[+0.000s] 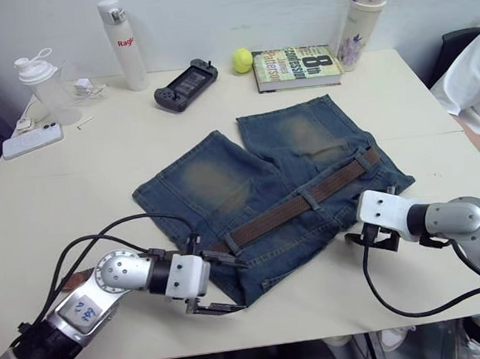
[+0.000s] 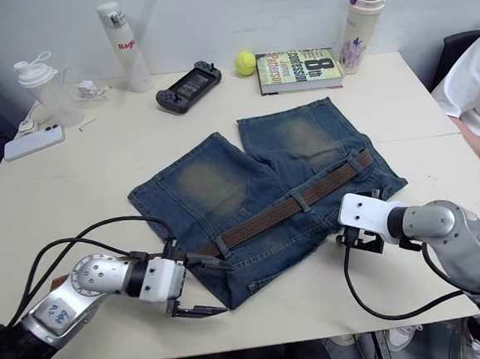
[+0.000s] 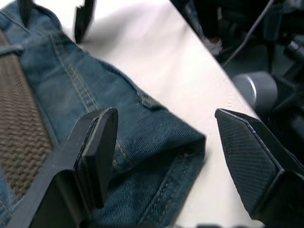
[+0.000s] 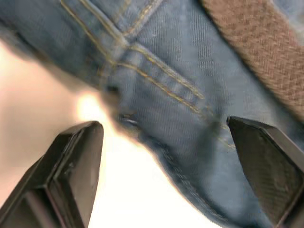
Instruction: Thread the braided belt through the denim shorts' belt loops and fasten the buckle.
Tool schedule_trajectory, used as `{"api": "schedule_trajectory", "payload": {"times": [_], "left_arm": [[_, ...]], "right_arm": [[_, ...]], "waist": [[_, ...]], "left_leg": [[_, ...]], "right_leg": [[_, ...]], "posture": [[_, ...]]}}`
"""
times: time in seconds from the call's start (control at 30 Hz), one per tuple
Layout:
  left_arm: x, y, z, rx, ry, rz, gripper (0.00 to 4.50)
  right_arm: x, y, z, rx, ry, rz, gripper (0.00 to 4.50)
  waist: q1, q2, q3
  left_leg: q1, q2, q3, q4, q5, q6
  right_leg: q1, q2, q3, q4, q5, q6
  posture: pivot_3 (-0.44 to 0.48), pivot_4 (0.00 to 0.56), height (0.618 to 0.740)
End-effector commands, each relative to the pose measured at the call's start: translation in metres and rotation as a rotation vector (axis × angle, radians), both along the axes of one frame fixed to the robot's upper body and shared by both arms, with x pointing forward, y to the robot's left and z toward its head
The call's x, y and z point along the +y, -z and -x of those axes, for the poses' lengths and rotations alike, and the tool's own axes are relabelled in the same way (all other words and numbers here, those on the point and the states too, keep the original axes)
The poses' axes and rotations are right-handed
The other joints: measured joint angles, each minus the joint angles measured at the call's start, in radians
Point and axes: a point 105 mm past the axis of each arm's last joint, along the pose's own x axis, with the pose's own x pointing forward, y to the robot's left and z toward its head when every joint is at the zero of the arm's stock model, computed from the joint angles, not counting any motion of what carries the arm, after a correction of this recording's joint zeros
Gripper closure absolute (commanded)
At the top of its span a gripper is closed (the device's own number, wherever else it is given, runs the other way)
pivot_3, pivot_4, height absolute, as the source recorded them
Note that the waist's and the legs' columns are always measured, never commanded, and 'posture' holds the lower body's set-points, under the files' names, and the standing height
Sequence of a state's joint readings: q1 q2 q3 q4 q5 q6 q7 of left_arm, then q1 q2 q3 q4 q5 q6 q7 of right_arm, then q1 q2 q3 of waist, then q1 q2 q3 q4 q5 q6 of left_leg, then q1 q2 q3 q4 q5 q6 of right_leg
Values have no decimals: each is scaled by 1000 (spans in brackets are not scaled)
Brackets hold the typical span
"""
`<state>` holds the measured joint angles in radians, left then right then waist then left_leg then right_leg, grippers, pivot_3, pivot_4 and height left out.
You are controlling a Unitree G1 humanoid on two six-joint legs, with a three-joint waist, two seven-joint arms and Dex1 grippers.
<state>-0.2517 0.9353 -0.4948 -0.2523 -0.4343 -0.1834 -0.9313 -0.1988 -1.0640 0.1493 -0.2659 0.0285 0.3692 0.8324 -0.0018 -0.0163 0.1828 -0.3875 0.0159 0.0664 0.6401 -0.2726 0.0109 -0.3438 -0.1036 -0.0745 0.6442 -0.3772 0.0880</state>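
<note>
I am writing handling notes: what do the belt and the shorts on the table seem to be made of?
The braided belt looks like woven brown cord or leather strands; the basket-weave texture shows in the right wrist view, but which of the two is unclear. The denim shorts look like faded blue cotton denim: diagonal twill, yellow double stitching, and worn yellowish patches on both legs.

The white bottle (image 1: pixel 123 44) carries red letters "Rag". The book (image 1: pixel 296 66) shows a large "8" followed by "th"; its smaller words are too small to read.
</note>
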Motion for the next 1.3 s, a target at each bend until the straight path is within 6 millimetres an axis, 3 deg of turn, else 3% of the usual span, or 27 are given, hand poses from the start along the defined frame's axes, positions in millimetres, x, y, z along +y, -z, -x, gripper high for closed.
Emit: {"api": "schedule_trajectory", "payload": {"times": [0.03,0.07,0.1,0.13,0.23,0.33,0.47,0.5,0.6,0.73,0.87,0.93,1.03,1.13,1.23,1.3], "left_arm": [[-14,9,-8,-32,5,-43,893],[-15,9,-12,-50,-7,-44,893],[-16,8,-15,-73,-16,-43,1423],[-16,8,-17,-86,-9,-42,1608],[-16,9,-18,-74,-10,-40,2977],[-12,11,-21,-81,-21,-56,4473],[15,12,-30,-84,-73,-104,4500],[26,14,-34,-78,-89,-129,4500],[59,20,-48,-110,-132,-219,4500],[96,27,-68,-141,-202,-306,4500],[90,5,-64,-76,-160,-149,4500],[82,-3,-51,-25,-101,-106,4500],[75,-25,-24,201,-82,-16,4500],[83,-33,-12,288,-93,-49,4500],[105,-48,-16,275,-189,-56,3594],[99,-52,-6,275,-156,-63,2842]], "right_arm": [[-13,20,-10,-15,51,74,55],[-13,21,-10,-14,55,65,55],[-13,23,-11,-12,57,60,0],[-14,23,-12,-12,59,59,0],[-16,25,-14,6,85,26,866],[-14,26,-15,23,93,2,2343],[0,21,-19,10,72,-54,4349],[7,16,-21,2,70,-93,4435],[30,8,-20,3,31,-162,4435],[66,8,-4,63,-52,-226,4435],[91,14,12,118,-100,-246,4435],[95,16,14,126,-98,-244,4435],[103,22,19,154,-91,-242,4435],[109,24,22,174,-84,-259,4435],[112,29,22,179,-57,-263,4500],[113,30,18,176,-41,-268,4500]], "waist": [[0,-2,-1],[-1,-4,-2],[-1,-7,-4],[-1,-8,-5],[-2,-10,-6],[-2,-10,-6],[-4,-9,-5],[-6,-9,-5],[-15,-5,-3],[-21,-3,-3],[-33,-2,-2],[-33,-2,-2],[-38,-2,-2],[-37,-2,-2],[-38,-2,-2],[-42,-2,-2]], "left_leg": [[0,0,-1,2,-1,0],[1,0,-1,4,-2,1],[1,1,-2,6,-3,1],[1,1,-2,7,-4,1],[1,2,-2,7,-4,1],[1,2,-2,7,-5,1],[1,2,-2,7,-5,2],[1,2,-2,7,-5,2],[1,2,-2,6,-5,2],[0,2,-2,5,-5,2],[0,2,-2,4,-5,2],[-1,2,-2,4,-5,1],[-3,3,-2,5,-7,2],[-2,3,-4,5,-8,2],[0,3,-4,4,-8,1],[0,3,-4,4,-8,1]], "right_leg": [[2,0,0,0,0,0],[3,0,0,0,0,0],[4,0,0,0,0,0],[4,0,0,0,0,0],[5,-1,-1,0,0,0],[5,-1,-1,0,0,0],[5,-3,-2,0,0,0],[5,-3,-2,0,0,0],[4,-3,-3,0,0,-1],[2,-3,-3,0,0,-1],[1,-3,-4,1,0,-1],[0,-3,-4,1,0,-1],[1,-3,-3,1,0,-1],[1,-3,-3,-2,0,-1],[2,-3,-3,0,-1,-3],[1,-3,-3,0,-1,-3]], "posture": [[0,150,740],[0,150,740],[0,150,740],[0,150,740],[0,150,740],[0,150,740],[0,150,740],[0,150,740],[0,150,740],[0,150,740],[0,150,740],[0,150,740],[0,150,740],[0,150,740],[0,150,740],[0,150,740]]}}
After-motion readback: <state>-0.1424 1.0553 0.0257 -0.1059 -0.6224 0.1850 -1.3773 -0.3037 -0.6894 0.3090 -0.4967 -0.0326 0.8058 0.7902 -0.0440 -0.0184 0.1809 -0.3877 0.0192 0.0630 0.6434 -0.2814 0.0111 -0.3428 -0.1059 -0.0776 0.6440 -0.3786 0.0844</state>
